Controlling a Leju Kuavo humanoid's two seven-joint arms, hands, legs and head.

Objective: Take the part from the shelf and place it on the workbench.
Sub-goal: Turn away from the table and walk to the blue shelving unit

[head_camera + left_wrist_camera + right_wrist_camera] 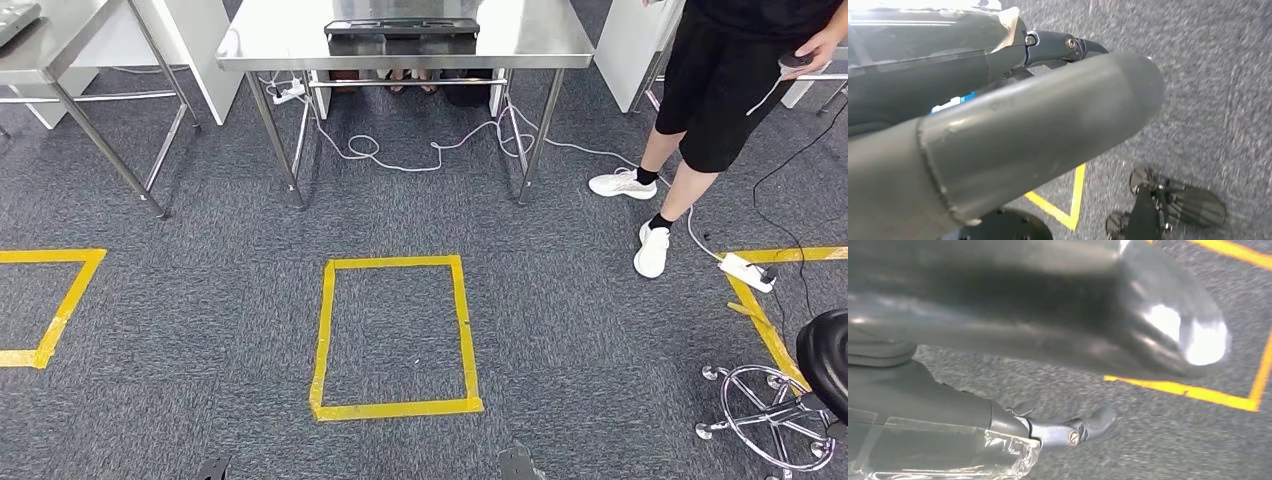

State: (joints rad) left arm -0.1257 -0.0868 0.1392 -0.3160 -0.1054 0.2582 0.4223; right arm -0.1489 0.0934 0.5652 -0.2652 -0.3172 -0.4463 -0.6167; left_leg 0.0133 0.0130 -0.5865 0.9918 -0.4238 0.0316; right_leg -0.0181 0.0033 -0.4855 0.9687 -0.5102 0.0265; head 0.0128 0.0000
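On your far left, a steel table (60, 40) stands at the edge of the head view. In front of it, a yellow tape outline (55, 300) lies on the grey carpet.

Your left hand (1038, 125) hangs over that carpet. Its thick grey thumb stands apart from the darker fingers (1068, 44), which reach out fairly straight, and there is nothing between them.

Straight ahead stands a second steel table (300, 40). On its top, at the far edge of the picture, sits a black flat tray-like item (400, 28). Its long axis runs left to right across your view, parallel to the table's front edge. You cannot tell from here whether this is the part, and no shelf is in sight. The item is well apart from both hands, across the floor and beyond the taped square.

A white cable (430, 150) loops on the carpet under this table. Nearer to you, a yellow tape square (395, 335) marks the floor.

Your right hand (1088, 320) also hangs above the carpet, near a corner of yellow tape. Its thumb is spread away from the dark fingers (1073, 432), whose tips curl slightly, and it carries nothing.

On the right, a person (720, 90) in black shorts and white shoes stands beside the table, holding a small device on a white cord. A white power strip (745, 270) lies by their feet. At the far right is a chair with a chrome base (770, 405).
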